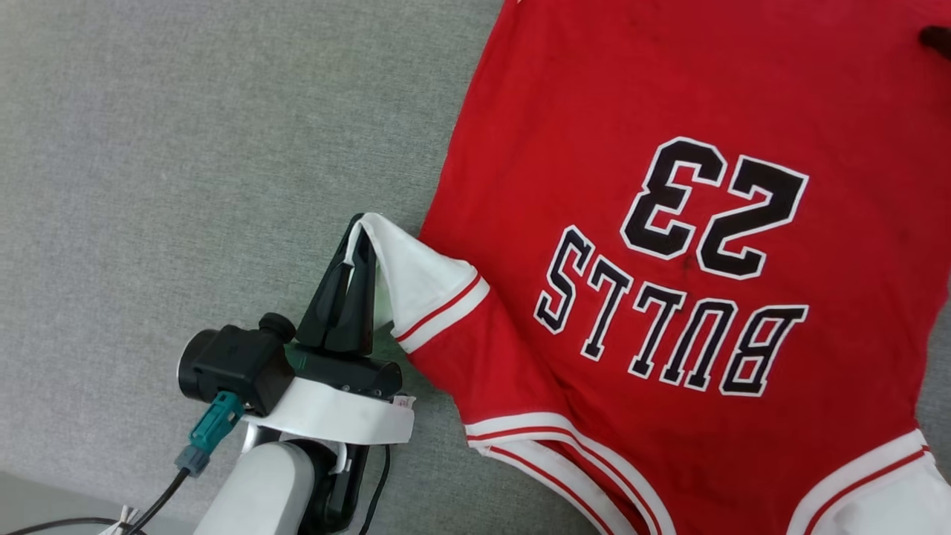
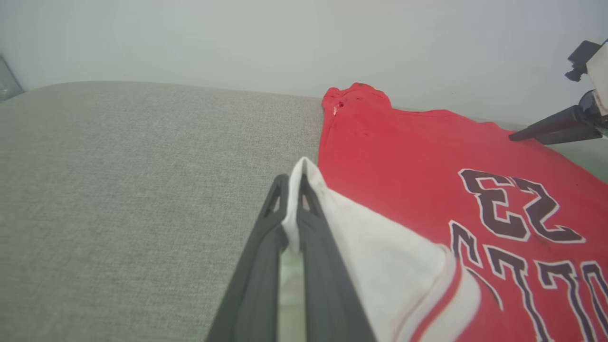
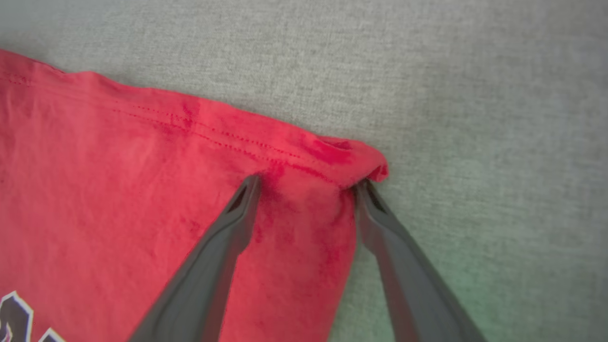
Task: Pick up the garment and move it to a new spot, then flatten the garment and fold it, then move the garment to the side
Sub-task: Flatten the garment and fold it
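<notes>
One garment [image 1: 594,111] lies spread, pinched by the left jaws.

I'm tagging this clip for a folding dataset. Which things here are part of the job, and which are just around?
Part of the job:
- garment, a red jersey lying spread out
- left end effector, shut on its white sleeve
- right end effector, open, astride a hem corner

Just around:
- grey fabric surface
- black cable by the left arm
- pale wall
</notes>
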### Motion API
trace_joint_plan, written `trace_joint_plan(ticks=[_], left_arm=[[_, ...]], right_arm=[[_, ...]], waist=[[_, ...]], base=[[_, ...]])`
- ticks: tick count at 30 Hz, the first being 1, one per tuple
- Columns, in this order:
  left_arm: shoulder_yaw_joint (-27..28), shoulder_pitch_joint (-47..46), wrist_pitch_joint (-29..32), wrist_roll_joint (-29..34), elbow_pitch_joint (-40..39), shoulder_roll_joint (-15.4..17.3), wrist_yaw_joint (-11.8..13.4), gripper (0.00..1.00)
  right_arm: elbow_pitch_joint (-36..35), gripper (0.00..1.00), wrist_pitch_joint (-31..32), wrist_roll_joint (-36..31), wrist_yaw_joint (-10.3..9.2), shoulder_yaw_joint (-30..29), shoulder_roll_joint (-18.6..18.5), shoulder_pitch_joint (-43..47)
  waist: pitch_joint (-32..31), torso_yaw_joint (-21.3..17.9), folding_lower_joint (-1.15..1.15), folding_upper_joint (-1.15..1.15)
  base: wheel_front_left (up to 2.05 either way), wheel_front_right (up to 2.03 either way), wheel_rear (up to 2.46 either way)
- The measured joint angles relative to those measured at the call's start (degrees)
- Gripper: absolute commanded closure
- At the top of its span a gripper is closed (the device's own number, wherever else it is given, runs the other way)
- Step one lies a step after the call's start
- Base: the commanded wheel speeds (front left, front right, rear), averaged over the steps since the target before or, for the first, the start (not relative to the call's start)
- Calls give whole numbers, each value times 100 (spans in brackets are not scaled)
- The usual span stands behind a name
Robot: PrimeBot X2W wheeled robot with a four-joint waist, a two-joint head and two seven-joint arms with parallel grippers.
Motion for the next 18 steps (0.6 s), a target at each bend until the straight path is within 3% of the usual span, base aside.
trace_joint_plan(ticks=[3,4,5,15,18], left_arm=[[2,-18,-44,-1,104,-30,-48,100],[1,-24,-49,-1,136,-40,-53,100],[4,-31,-55,-1,172,-47,-75,100],[151,5,-101,-29,546,-38,-149,100],[202,183,-104,-41,704,121,-180,100]], right_arm=[[180,1,246,-82,1,-119,2,-97],[231,58,296,-89,1,-163,11,-111],[271,98,363,-105,1,-191,20,-125],[146,100,-48,-325,1,41,51,132],[87,100,-180,-285,1,196,7,329]], waist=[[48,82,-1,0],[44,93,-1,0],[33,97,-1,0],[-309,15,-1,0],[-577,-84,-1,0]], base=[[0,0,0],[0,0,0],[0,0,0],[0,0,0],[0,0,0]])
